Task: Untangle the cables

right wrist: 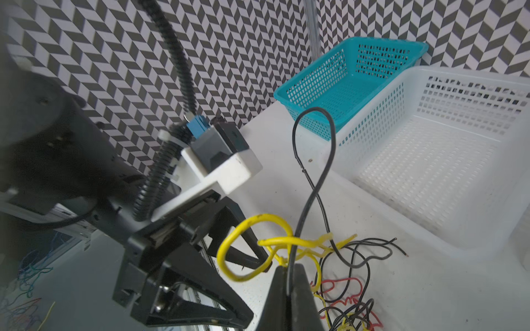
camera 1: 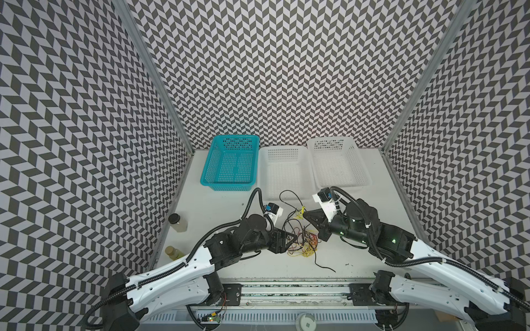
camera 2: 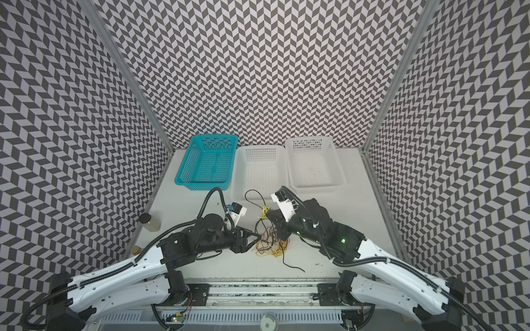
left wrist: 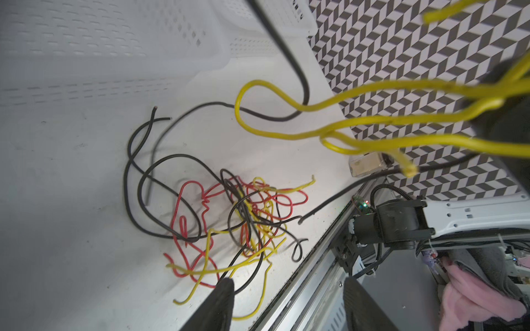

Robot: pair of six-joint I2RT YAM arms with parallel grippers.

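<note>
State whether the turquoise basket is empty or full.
Empty. The turquoise basket shows only bare mesh floor in both top views; the cables lie outside it.

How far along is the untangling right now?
Done: nothing sorted; the teal basket and both white baskets hold no cables. In hand: right tool shut on lifted yellow cables and a black cable; left tool open beside the tangle. Left: that whole tangle.

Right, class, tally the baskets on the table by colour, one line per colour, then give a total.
Teal basket: 1
White baskets: 2
Total: 3
</note>
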